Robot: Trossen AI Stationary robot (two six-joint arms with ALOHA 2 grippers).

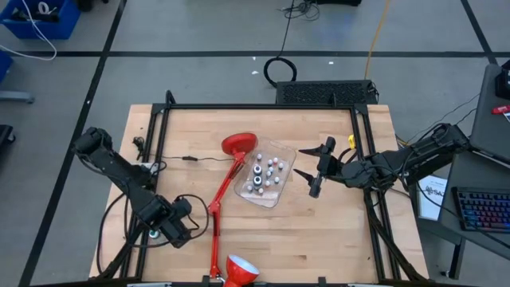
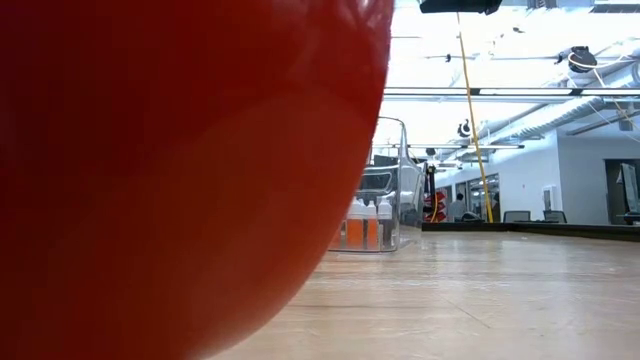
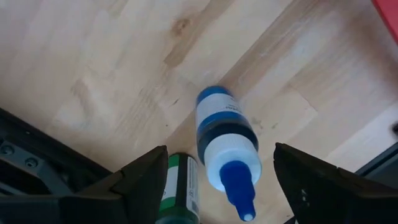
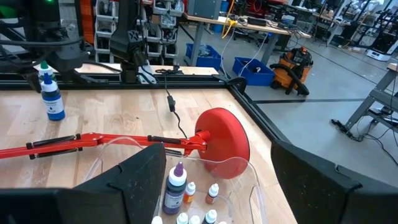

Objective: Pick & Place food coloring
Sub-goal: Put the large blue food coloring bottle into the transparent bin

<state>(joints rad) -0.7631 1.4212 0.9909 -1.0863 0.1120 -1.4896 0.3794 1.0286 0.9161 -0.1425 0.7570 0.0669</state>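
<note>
So far only two bottles appear placed at the table's near left corner: a blue-capped bottle point(image 3: 224, 143) standing between the left gripper's point(image 3: 214, 180) parted fingers, seemingly not clamped, and a green one point(image 3: 178, 194) beside it. Farther off, the right gripper point(image 1: 309, 171) hovers open by the clear tub point(image 1: 275, 194), where most food coloring point(image 1: 265, 173) waits.

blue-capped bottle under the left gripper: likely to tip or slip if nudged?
The blue-capped bottle stands upright, tall on a narrow base, so probably tips easily. Its smooth round plastic body likely rolls once down. A green-capped bottle stands beside it and may get knocked.
</note>
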